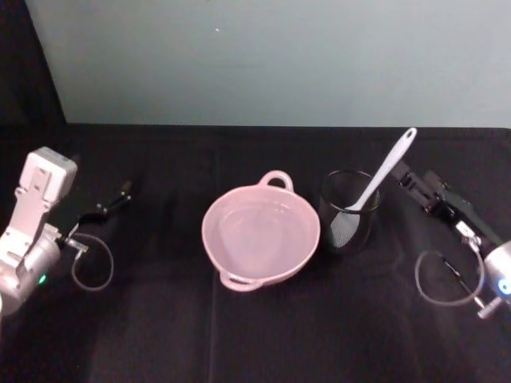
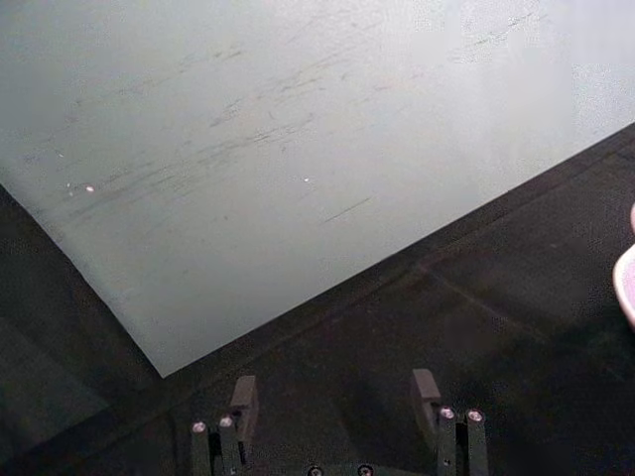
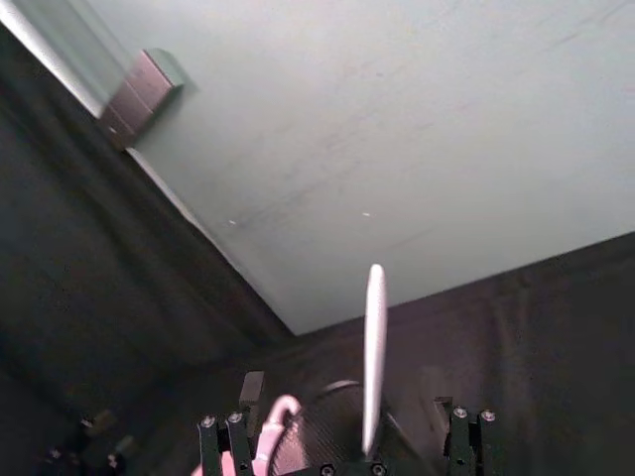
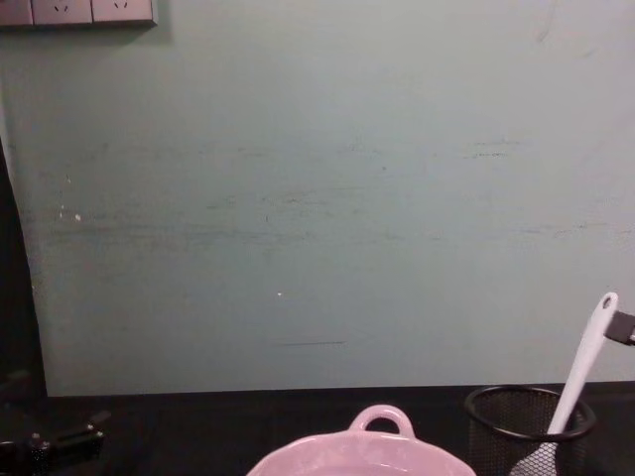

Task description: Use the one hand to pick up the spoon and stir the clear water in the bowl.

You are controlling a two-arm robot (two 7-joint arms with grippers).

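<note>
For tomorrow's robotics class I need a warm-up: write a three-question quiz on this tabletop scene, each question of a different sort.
1. True or false: the spoon lies in the bowl.
2. Which gripper is nearer the spoon? A. left gripper B. right gripper
3. Fill in: the spoon stands in the black ____.

Key: 1 false, it leans in the cup beside the bowl. 2 B. 3 mesh cup.

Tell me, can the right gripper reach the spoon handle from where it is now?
Probably yes. The spoon stands tilted in the mesh cup, its handle leaning toward the right gripper, whose fingers are open. Nothing lies between them.
</note>
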